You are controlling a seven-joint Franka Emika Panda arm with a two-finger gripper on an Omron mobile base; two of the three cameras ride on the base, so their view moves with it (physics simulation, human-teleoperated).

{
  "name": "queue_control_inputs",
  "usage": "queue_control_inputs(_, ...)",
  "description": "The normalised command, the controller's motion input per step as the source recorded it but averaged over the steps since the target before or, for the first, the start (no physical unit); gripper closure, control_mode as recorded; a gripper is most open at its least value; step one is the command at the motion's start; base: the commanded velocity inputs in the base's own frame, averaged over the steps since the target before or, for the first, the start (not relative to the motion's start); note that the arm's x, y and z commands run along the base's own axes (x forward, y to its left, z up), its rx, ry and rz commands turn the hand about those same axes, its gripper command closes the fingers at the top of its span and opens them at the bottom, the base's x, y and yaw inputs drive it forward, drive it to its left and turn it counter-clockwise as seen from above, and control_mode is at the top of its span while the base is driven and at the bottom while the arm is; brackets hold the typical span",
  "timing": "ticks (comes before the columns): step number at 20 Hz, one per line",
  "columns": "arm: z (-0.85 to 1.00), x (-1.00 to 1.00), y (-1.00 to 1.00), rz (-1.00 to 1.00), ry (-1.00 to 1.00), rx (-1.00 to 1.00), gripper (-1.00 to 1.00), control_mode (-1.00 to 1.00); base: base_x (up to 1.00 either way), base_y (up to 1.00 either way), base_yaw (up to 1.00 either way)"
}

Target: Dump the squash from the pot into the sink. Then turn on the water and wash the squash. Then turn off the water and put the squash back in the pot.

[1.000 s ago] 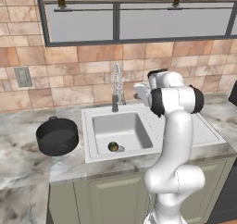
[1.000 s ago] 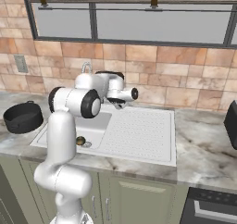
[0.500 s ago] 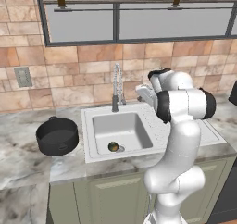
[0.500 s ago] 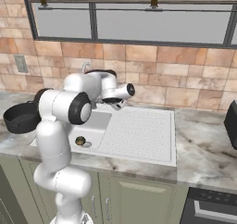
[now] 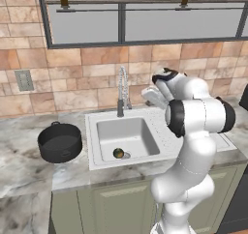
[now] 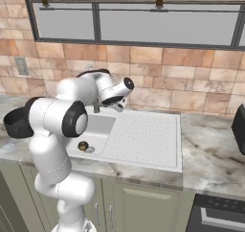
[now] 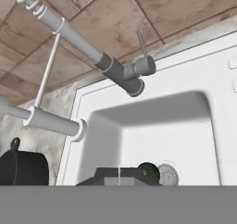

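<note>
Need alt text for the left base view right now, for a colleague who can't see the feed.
A small green-and-yellow squash lies on the floor of a light grey sink beside the drain, with no water running from the chrome faucet. An empty black pot sits on the marble counter left of the sink. The white arm's tool hangs by the faucet.

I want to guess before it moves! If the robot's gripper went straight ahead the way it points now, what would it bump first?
Probably the sink floor, near the squash. The shut gripper looks down into it; depth is hard to judge.
</note>
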Motion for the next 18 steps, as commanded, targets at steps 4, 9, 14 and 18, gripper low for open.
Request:
queue_control_inputs(4, 0.08, -0.4, -0.03, 0.0, 0.05, -0.09, 1.0, -1.0, 0.0, 0.0, 0.0)
queue_control_inputs(9, 0.0, -0.39, 0.0, 0.0, 0.02, -0.09, 1.0, -1.0, 0.0, 0.0, 0.0)
queue_control_inputs(14, 0.05, -0.36, 0.0, 0.0, 0.01, -0.08, -1.0, -1.0, 0.0, 0.0, 0.0)
queue_control_inputs(18, 0.08, -0.18, -0.01, 0.0, 0.01, -0.03, -1.0, -1.0, 0.0, 0.0, 0.0)
